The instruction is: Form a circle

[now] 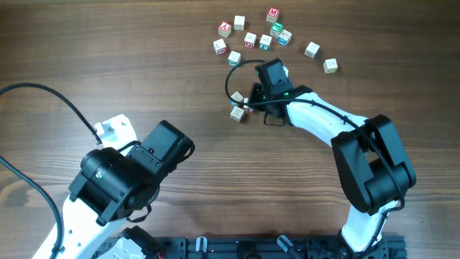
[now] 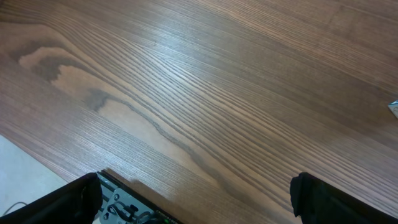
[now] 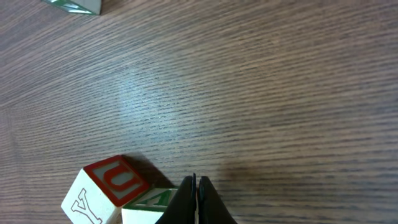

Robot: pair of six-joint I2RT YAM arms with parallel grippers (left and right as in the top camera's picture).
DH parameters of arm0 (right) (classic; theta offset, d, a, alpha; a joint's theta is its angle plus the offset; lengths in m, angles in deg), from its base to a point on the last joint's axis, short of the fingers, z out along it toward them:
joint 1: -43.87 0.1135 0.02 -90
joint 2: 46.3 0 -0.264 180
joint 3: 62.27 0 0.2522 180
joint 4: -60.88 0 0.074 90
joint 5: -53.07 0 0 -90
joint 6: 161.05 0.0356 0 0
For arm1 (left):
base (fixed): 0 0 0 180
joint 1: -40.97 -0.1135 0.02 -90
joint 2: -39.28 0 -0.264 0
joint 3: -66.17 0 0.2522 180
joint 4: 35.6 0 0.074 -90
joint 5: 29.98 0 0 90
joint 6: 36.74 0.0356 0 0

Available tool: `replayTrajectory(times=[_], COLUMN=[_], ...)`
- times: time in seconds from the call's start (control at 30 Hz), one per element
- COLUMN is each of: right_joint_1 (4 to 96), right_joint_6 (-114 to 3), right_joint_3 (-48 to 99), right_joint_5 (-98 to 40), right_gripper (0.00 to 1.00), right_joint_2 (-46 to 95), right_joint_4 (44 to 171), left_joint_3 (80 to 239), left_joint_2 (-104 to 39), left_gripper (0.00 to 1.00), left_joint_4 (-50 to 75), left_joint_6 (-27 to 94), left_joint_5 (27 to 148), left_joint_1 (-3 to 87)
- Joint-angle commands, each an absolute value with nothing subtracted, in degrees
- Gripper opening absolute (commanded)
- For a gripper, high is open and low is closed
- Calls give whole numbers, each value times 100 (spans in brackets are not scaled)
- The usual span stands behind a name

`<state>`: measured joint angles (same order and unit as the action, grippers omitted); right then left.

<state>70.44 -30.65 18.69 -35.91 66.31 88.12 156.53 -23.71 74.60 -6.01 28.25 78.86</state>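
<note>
Because the right gripper (image 3: 196, 199) is pinched shut and empty just beside a green-lettered block (image 3: 148, 203), lower left of its wrist view, a careless push could scatter it and its neighbours. Overhead, loose blocks (image 1: 249, 39) lie upper centre, no circle yet. The left gripper (image 2: 196, 199) gapes, empty.

In the right wrist view a pale wooden cube with a green letter face (image 3: 148, 202) is cut off at 6 o'clock and partly behind the black right gripper (image 3: 194, 182), a green-faced cube (image 3: 71, 5) is clipped at 11 o'clock, and in the left wrist view a pale sliver (image 2: 393, 109) at 3 o'clock is too small to name
</note>
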Motion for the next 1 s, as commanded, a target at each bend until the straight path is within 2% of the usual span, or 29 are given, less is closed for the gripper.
replayTrajectory(times=[0.0, 0.53, 0.97], right_joint_1=[7026, 7026, 7039], right_joint_6=[-3209, -3185, -2243], right_joint_3=[1902, 1902, 1915], right_joint_5=[-3685, -3707, -4415], right_gripper=[5, 5, 5], right_joint_2=[6555, 6557, 6286], right_joint_4=[8770, 8777, 9605], left_joint_3=[15638, 15638, 15638], left_joint_2=[-2344, -2344, -2344], left_gripper=[100, 100, 100], left_joint_4=[7464, 7464, 7464], left_joint_6=[-681, -681, -681], left_joint_5=[2792, 2790, 2792], left_joint_1=[7895, 7895, 7895])
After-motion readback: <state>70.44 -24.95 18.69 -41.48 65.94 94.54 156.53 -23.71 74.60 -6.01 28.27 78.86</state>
